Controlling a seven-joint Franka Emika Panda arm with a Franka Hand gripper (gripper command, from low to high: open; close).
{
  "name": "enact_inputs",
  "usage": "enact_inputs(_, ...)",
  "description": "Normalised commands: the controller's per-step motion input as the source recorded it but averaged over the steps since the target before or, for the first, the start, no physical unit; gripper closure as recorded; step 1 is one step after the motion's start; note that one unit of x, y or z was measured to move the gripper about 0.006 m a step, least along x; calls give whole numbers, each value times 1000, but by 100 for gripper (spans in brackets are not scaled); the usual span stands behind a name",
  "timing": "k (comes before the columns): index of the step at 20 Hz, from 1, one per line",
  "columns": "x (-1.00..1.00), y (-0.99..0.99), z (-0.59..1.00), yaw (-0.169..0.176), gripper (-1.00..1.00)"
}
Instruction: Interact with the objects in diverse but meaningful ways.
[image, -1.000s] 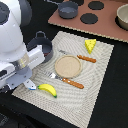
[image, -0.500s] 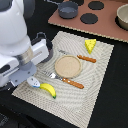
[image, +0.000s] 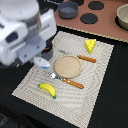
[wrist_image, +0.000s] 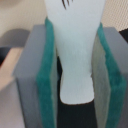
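Note:
My gripper (image: 41, 61) is shut on the white-and-blue tool (image: 43, 64) and holds it over the near-left part of the striped placemat (image: 95, 95), just left of the round tan plate (image: 67, 66). In the wrist view the white tool (wrist_image: 76, 55) stands clamped between the green pads (wrist_image: 45, 75). A yellow banana (image: 47, 90) lies at the mat's front. A yellow cheese wedge (image: 90, 46) lies at the mat's back right. A grey-blue pot (image: 68, 9) stands on the tan counter behind. A dark object (image: 48, 50) sits partly hidden behind the gripper.
An orange-handled fork (image: 67, 81) lies in front of the plate and an orange-handled knife (image: 81, 57) behind it. Dark burner discs (image: 89, 18) and a grey bowl (image: 122, 15) are on the counter. The arm's white body (image: 22, 30) fills the upper left.
The arm has moved toward the exterior view's right, carrying the tool from the mat's left edge closer to the plate.

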Motion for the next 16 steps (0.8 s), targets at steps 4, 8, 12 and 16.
enact_inputs(4,595,724,678,0,100)
enact_inputs(8,451,781,396,17,100)
enact_inputs(12,316,866,82,49,100)
enact_inputs(16,401,861,6,22,100)
